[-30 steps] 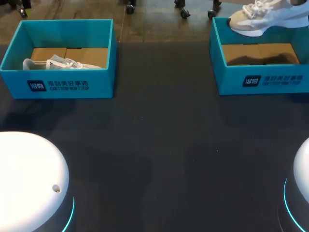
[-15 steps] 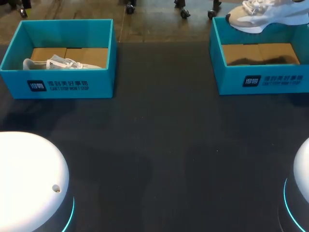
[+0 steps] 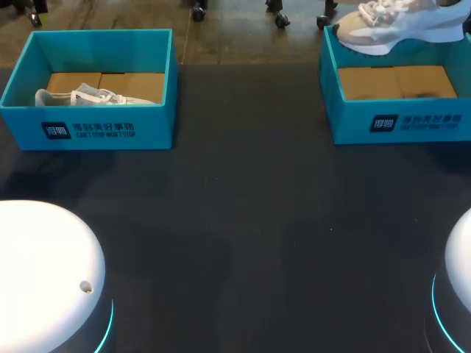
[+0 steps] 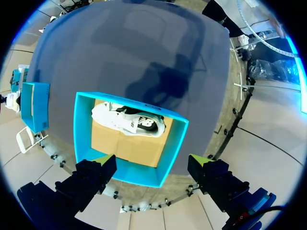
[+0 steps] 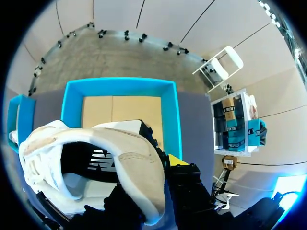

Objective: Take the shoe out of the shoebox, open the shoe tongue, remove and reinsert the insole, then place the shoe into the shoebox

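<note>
Dark counter (image 3: pixel 250 220) carries two teal boxes along its far edge, well apart, one at each side. The left shoebox (image 3: pixel 88 129) has a pale lying shoe (image 3: pixel 92 96) on its side on the brown cardboard floor, against the near wall. The right shoebox (image 3: pixel 401 125) shows its cardboard floor, and the raised shoe (image 3: pixel 394 26), white and beige, hangs in the air above that box's far rim, with its toe over the far left corner. Nothing stands between the two boxes. The rounded white arm bases (image 3: pixel 44 272) sit at the near corners of the counter.

The left arm is high above the left shoebox, looking straight down into it. The left gripper (image 4: pixel 152 165) is spread wide, wider than the lying shoe, with its yellow fingertips (image 4: pixel 103 159) over the box's wall and holding nothing.

The right arm is above the right shoebox. The right gripper (image 5: pixel 153 167) clamps the raised shoe at the heel collar, with one yellow-tipped finger outside the heel and the other hidden by the shoe. The shoe's dark opening faces the wrist camera and its toe points away beside the gripper. It hides part of the box below.
</note>
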Available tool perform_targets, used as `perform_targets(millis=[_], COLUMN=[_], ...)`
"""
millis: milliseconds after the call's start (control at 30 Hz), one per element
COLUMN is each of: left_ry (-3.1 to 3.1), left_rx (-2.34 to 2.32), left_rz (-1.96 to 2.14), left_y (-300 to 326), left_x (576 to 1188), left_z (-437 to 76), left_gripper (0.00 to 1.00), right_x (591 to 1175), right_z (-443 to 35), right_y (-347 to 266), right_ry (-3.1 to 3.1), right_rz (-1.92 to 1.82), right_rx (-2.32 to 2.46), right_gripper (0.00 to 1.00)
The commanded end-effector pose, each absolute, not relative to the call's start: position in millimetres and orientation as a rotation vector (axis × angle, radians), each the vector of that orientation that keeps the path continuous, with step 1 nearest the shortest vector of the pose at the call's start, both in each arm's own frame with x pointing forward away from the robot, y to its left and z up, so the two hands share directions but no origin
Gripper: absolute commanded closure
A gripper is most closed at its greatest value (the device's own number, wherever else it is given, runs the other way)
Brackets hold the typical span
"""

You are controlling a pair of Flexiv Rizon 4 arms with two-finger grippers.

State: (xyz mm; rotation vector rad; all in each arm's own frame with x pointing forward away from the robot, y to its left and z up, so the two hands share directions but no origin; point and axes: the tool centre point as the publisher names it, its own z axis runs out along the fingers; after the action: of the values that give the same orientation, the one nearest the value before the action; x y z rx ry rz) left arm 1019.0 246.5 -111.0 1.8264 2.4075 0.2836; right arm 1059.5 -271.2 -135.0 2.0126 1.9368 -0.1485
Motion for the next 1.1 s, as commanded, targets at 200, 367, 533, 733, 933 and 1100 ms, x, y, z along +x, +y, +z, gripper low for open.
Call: perform_targets(millis=[200,367,533,733,933,1100], left_ry=[2.407,2.407,2.407,2.407,2.407,2.407], left_rx=[1.827,1.827,1.827,1.827,1.827,1.827], left_rz=[0.288,0.288,0.288,0.288,0.288,0.288], left_y=[246.8,246.8,246.8,246.8,246.8,246.8], left_x=[1018.1,1018.1,1018.1,1018.1,1018.1,1018.1], left_z=[-110.8,-110.8,-110.8,-110.8,-110.8,-110.8], left_gripper=[0.0,0.0,0.0,0.0,0.0,0.0], right_x=[1016.6,996.4,974.4,946.6,919.3,900.8], right_z=[-122.3,-120.5,-120.9,-117.3,-116.4,-120.5], right_y=[-240.7,-223.9,-208.9,-188.8,-171.1,-161.4], right_ry=[1.883,1.865,1.839,1.815,1.783,1.758], right_rz=[-0.136,-0.151,-0.153,-0.173,-0.174,-0.17], right_rx=[2.007,2.024,2.057,2.081,2.123,2.15], right_gripper=[1.0,1.0,1.0,1.0,1.0,1.0])
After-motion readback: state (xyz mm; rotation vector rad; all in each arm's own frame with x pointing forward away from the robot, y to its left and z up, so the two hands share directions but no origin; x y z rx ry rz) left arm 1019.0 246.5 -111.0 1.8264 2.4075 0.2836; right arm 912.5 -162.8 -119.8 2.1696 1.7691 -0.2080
